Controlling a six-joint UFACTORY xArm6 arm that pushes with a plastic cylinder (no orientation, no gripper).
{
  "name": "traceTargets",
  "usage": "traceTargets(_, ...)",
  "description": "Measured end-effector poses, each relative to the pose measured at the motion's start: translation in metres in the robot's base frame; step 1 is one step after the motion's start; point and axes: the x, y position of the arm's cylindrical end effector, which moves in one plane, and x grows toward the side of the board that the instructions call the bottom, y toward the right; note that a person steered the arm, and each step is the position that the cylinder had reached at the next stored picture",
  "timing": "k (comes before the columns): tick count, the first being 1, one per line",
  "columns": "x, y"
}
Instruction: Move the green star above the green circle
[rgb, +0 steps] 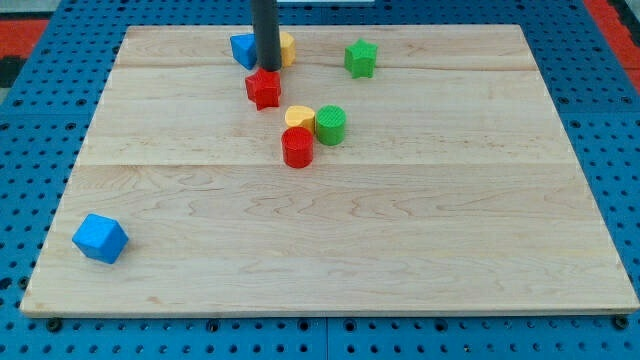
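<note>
well right of my tip (267, 68): green star (361, 58), above green circle (330, 124); no gripper fitted.

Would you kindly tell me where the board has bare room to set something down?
The widest free patch runs along the view's bottom, right of the blue cube and below the red cylinder. The right side below the green star is bare too. It is crowded at top centre, where my tip stands above the red star.

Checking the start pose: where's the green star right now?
The green star sits near the view's top, right of centre, up and to the right of the green circle, apart from it; my tip is off to its left.
</note>
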Motion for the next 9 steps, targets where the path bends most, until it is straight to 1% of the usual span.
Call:
traceTargets(1, 0.052, 0.013)
traceTargets(2, 0.062, 0.025)
traceTargets(3, 0.016, 0.069)
traceTargets(4, 0.016, 0.142)
traceTargets(5, 0.021, 0.155)
traceTargets(6, 0.018, 0.236)
traceTargets(7, -0.047, 0.222)
traceTargets(8, -0.047, 0.146)
traceTargets(9, 0.028, 0.092)
